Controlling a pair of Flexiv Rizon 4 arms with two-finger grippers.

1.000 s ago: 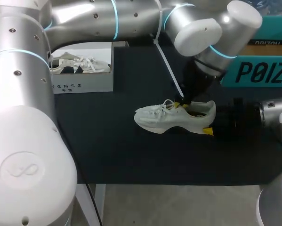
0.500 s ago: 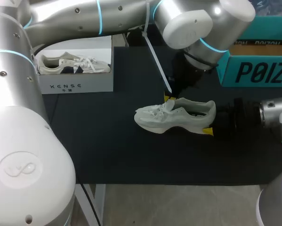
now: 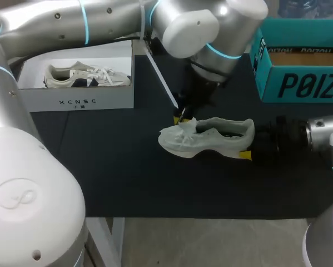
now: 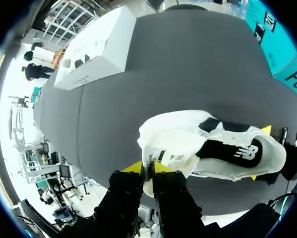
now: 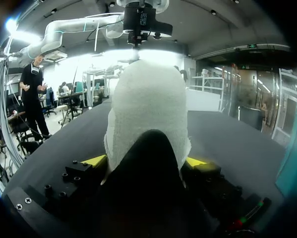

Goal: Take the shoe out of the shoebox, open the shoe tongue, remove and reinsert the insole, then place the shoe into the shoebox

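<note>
— Where's the shoe right now?

— Out of the box. The white sneaker (image 3: 210, 139) is lying on the black table (image 3: 127, 178), toe toward the white shoebox (image 3: 77, 103), heel toward the right arm.

— And the left gripper (image 4: 149, 168)?

— Down at the lace end, yellow tips pinched together on the tongue (image 4: 170, 148). From its wrist camera a white flap runs from the shoe's opening right into the fingers. A lace might be caught in there too; I can't quite tell.

— The other side?

— The right gripper (image 5: 146, 161) comes in low along the table and is clamped on the heel, one yellow tip on each side, pressed against the fabric.

— Anything in the boxes?

— The white shoebox holds a second sneaker (image 3: 85, 75), lying on its side. The teal shoebox (image 3: 299, 83) sits at the far right edge, well apart from the shoe.
</note>
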